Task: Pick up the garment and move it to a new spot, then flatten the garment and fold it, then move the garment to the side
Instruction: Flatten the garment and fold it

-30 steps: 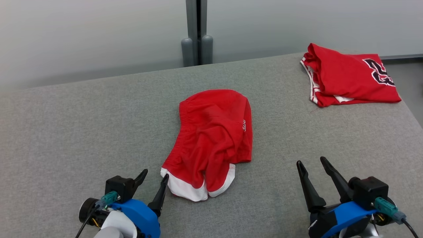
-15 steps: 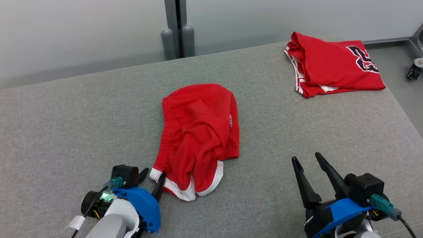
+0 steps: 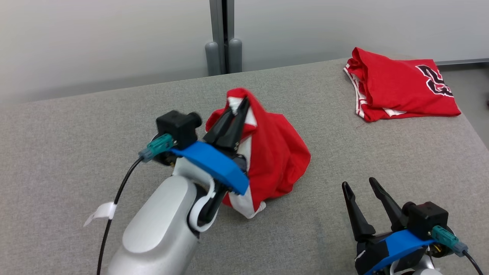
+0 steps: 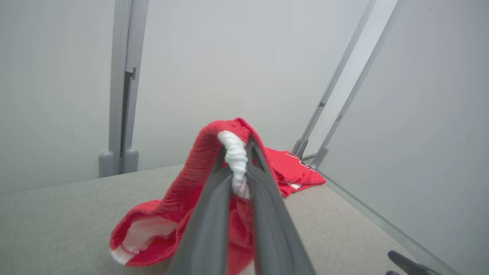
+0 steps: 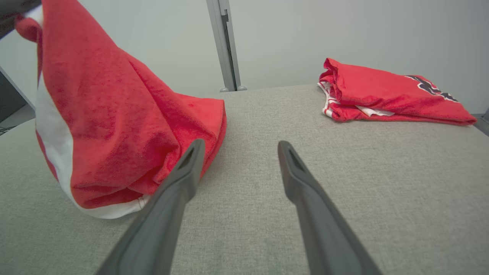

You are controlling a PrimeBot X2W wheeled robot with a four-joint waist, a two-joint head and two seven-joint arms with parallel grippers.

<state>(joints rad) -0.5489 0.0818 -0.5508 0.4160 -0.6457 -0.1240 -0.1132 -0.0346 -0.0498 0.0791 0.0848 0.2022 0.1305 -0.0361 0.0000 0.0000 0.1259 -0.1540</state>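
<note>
Head view down onto grey surface [image 3: 76, 126], both wrist views low, close, sharing red garment [image 3: 279, 152]

The shorts [image 3: 275, 152], hanging from the left end effector [image 3: 237, 109] with their lower end on the table [image 3: 76, 133], block the middle, and the folded jersey [image 3: 401, 89] takes the far right corner. The table is bare on the left, between shorts and jersey, and before the right end effector [image 3: 359, 183], whose fingers stand apart. The wall [image 3: 344, 26] and its post [image 3: 221, 34] close the far edge.
</note>
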